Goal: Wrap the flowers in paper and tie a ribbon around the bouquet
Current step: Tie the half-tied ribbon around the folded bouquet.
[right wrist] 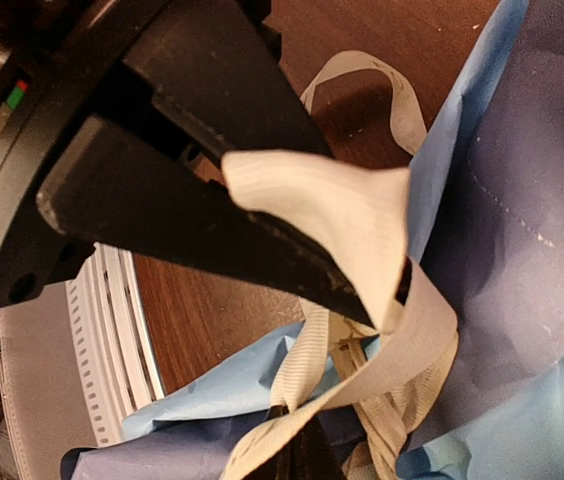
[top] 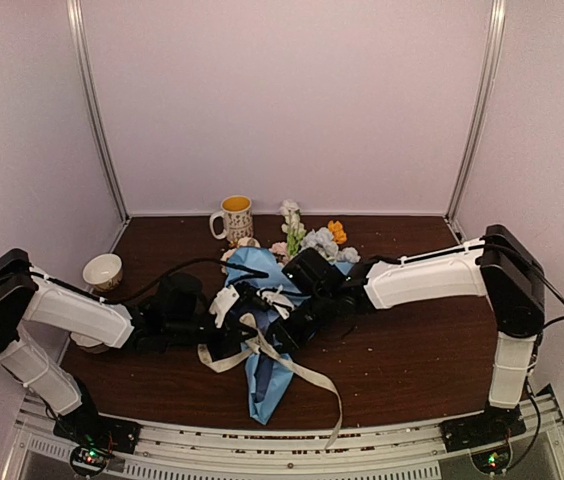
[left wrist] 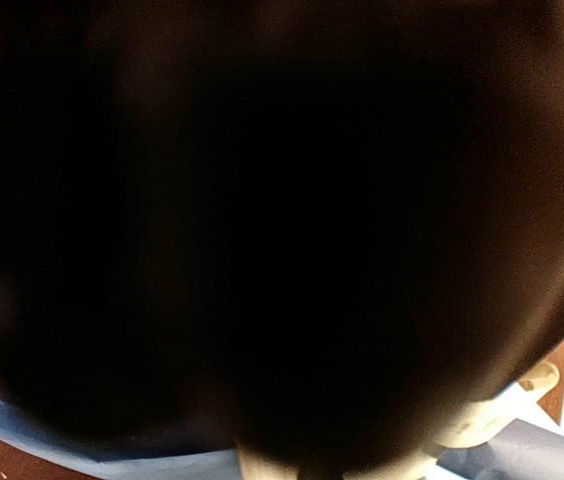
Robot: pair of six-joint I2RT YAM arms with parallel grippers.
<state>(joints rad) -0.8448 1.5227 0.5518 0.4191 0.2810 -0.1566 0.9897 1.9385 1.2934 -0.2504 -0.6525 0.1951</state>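
The left wrist view is almost wholly black, showing only slivers of the paper (left wrist: 522,455) and the ribbon (left wrist: 262,468) at its bottom edge, while the stems of the flowers (top: 307,238) lie hidden inside the paper.

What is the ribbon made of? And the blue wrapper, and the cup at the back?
The ribbon looks like woven cloth, matte cream: fine ribbed threads show up close. The wrapper is probably thin paper, matte blue, creased and softly folded. The cup seems glazed ceramic, though it is too small to be sure.
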